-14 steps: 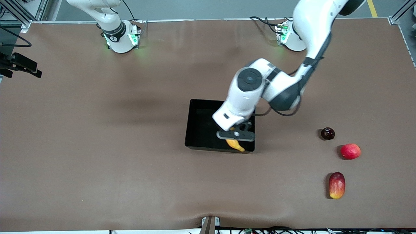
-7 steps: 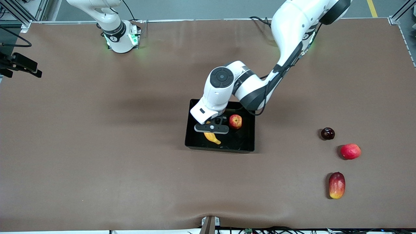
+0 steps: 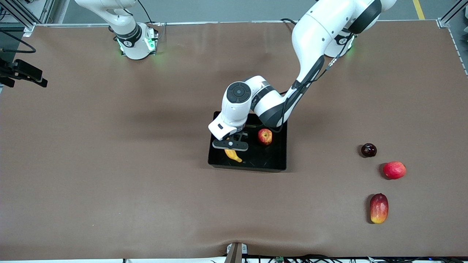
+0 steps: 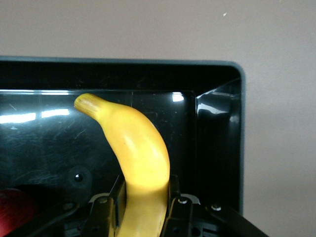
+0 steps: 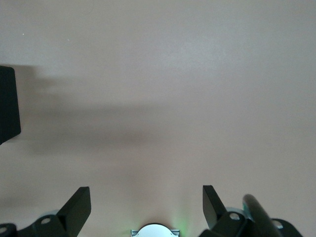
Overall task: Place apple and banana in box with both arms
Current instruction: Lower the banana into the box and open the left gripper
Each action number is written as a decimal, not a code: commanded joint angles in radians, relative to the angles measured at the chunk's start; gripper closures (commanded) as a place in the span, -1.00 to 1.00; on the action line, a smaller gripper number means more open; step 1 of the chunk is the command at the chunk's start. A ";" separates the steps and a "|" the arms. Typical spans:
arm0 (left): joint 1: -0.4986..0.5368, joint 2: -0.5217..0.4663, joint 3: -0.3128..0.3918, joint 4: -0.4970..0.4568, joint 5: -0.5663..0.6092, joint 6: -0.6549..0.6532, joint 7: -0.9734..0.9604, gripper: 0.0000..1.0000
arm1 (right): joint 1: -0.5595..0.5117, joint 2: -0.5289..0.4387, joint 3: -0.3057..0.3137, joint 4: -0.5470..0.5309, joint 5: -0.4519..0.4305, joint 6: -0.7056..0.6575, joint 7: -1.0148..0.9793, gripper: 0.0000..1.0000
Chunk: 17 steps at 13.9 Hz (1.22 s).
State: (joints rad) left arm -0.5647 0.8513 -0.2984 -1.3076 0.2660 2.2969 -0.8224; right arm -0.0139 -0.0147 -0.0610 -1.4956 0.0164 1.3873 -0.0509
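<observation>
My left gripper [image 3: 231,149] is shut on the yellow banana [image 3: 234,155] and holds it over the floor of the black box [image 3: 272,160], by the box's wall toward the right arm's end. In the left wrist view the fingers [image 4: 109,212] clamp the banana [image 4: 138,153], whose tip points at the box's wall [image 4: 217,128]. The red apple [image 3: 265,136] lies in the box, beside the left gripper, toward the left arm's end. My right gripper [image 5: 146,207] is open and empty over bare table near its base; it shows at the edge of the front view and the arm waits.
Three fruits lie on the mat toward the left arm's end: a dark round fruit [image 3: 368,150], a red-pink round fruit [image 3: 394,170] and a red-yellow mango [image 3: 378,208]. My black right gripper sticks in at the right arm's end.
My left gripper carried the banana across the box toward the right arm's end. The arm no longer covers the apple, which now shows in the box.
</observation>
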 commanded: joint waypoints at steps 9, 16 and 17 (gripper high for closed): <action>-0.061 0.097 0.074 0.024 -0.004 0.076 -0.004 -0.29 | 0.020 -0.019 -0.011 -0.015 -0.013 -0.002 -0.009 -1.00; 0.023 -0.116 0.073 0.024 0.004 -0.103 0.003 -1.00 | 0.018 -0.019 -0.011 -0.017 -0.013 -0.002 -0.009 -1.00; 0.063 -0.171 0.071 0.024 0.001 -0.147 0.008 -1.00 | 0.018 -0.019 -0.011 -0.017 -0.013 -0.004 -0.009 -1.00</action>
State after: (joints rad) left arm -0.5664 0.8163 -0.2256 -1.2455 0.2661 2.2423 -0.8223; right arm -0.0111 -0.0148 -0.0612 -1.4978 0.0164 1.3873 -0.0510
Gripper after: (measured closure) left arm 0.000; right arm 0.000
